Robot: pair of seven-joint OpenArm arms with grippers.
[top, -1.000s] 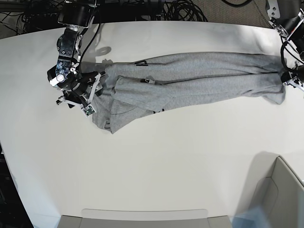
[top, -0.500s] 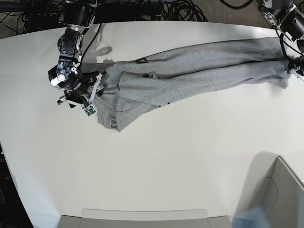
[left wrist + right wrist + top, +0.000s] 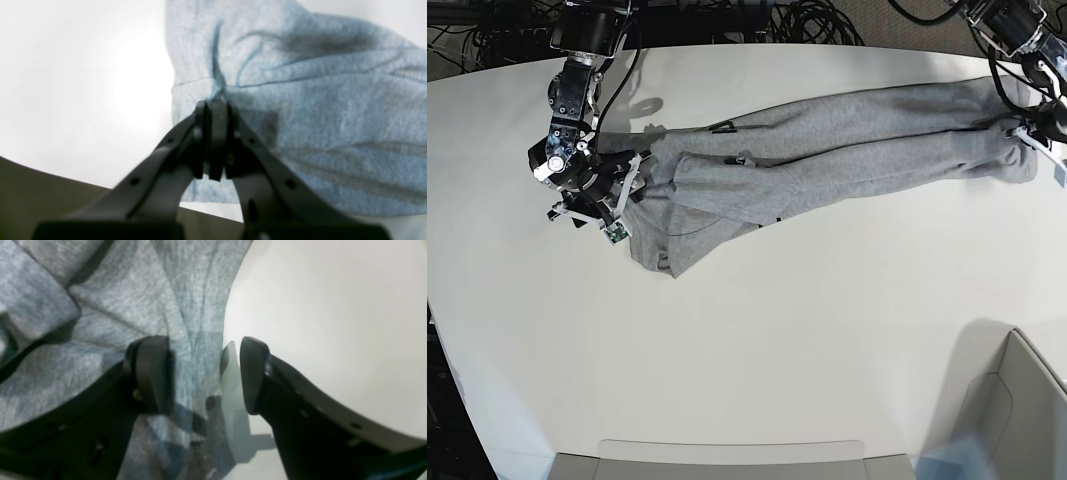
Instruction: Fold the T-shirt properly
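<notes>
T-shirt (image 3: 827, 150) lies long, left to right. Left gripper (image 3: 215, 110) pinches right end. Right gripper (image 3: 200, 373) gapes wide over left end, holding nothing.

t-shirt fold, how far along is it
Early. Done: nothing folded; the T-shirt lies stretched in a long, bunched strip across the table. In hand: the left gripper is shut on one end of the cloth; the right gripper stands open over the other end, gripping nothing. Left: spreading it flat and making every fold.
</notes>
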